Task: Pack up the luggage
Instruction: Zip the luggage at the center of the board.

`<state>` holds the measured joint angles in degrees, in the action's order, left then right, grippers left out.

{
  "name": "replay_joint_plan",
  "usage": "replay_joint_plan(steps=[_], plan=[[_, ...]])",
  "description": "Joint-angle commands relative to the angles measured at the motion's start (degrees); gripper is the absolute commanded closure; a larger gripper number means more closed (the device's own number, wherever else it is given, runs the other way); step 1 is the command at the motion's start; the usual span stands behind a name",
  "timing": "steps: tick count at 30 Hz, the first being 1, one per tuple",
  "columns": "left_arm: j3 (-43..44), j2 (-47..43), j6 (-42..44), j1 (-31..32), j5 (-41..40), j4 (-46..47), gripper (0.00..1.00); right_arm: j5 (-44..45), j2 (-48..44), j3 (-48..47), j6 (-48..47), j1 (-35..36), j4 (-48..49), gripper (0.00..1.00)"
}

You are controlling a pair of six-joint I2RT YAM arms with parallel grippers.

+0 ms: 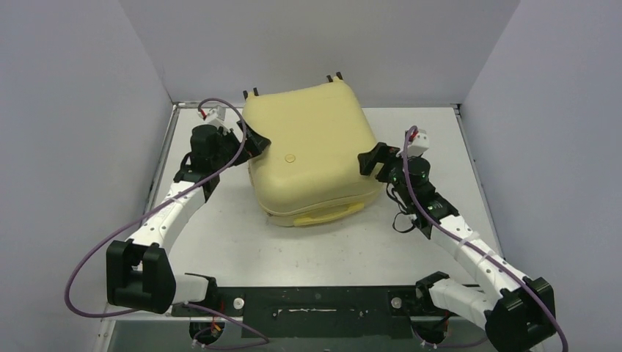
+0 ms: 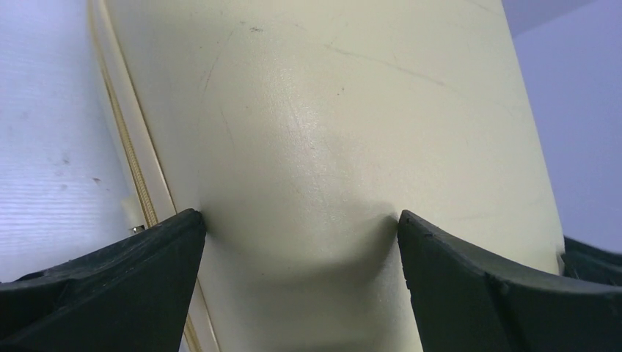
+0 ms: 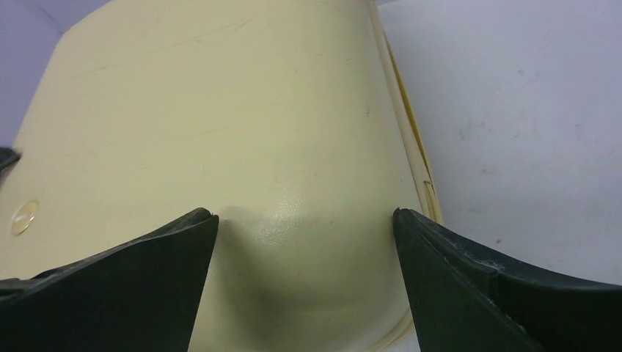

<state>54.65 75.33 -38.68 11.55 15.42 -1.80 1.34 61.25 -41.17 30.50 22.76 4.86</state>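
Note:
The luggage (image 1: pixel 312 147) is a pale yellow hard-shell suitcase lying closed in the middle of the white table (image 1: pixel 220 249), wheels (image 1: pixel 335 76) at the far edge. My left gripper (image 1: pixel 257 139) is open, both fingertips against the shell's left rounded edge. In the left wrist view, the left gripper (image 2: pixel 301 220) spans the curved shell (image 2: pixel 330 95) beside the zipper seam (image 2: pixel 136 176). My right gripper (image 1: pixel 369 160) is open against the right side. In the right wrist view, the right gripper (image 3: pixel 304 216) has its tips touching the shell (image 3: pixel 220 95). Neither holds anything.
Grey walls (image 1: pixel 73 147) close in the table on the left, back and right. A yellow handle (image 1: pixel 323 215) sticks out at the suitcase's near edge. Purple cables (image 1: pixel 95 257) loop beside both arms. The black base plate (image 1: pixel 323 301) runs along the near edge.

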Motion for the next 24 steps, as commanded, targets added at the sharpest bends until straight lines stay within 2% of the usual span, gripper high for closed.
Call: replay_joint_plan(steps=[1,6,8,12,17,20,22,24], plan=[[0.6,0.2,4.1,0.5,1.0,-3.0,0.03,-14.3,-1.4,3.2,12.4,9.4,-17.1,0.08],[0.5,-6.7,7.8,-1.3,-6.3,-8.1,0.03,-2.9,-5.9,-7.3,5.3,8.7,-27.5,0.02],[-1.7,-11.1,8.3,-1.3,-8.3,-8.8,0.03,-1.5,-6.8,-10.2,1.4,5.9,-28.6,0.01],[-6.4,-21.5,7.3,-1.2,-10.4,-12.2,0.03,-12.4,-8.2,-9.4,-0.9,-5.7,-24.0,0.0],[-12.6,-33.3,8.6,-0.7,-9.9,-18.7,0.03,-22.6,-13.7,-1.6,-3.0,-3.3,-9.8,0.03],[-16.4,-34.4,9.4,1.3,-7.5,-21.4,0.03,-27.1,-17.4,2.9,-1.5,-1.8,1.0,0.03],[-18.5,-35.4,8.3,2.4,-7.1,-22.0,0.03,-27.2,-17.3,3.0,-2.0,0.1,2.2,0.03],[-17.3,-36.9,7.9,5.6,-10.2,-23.5,0.03,-27.1,-14.8,-0.4,-5.0,2.9,-2.2,0.06]])
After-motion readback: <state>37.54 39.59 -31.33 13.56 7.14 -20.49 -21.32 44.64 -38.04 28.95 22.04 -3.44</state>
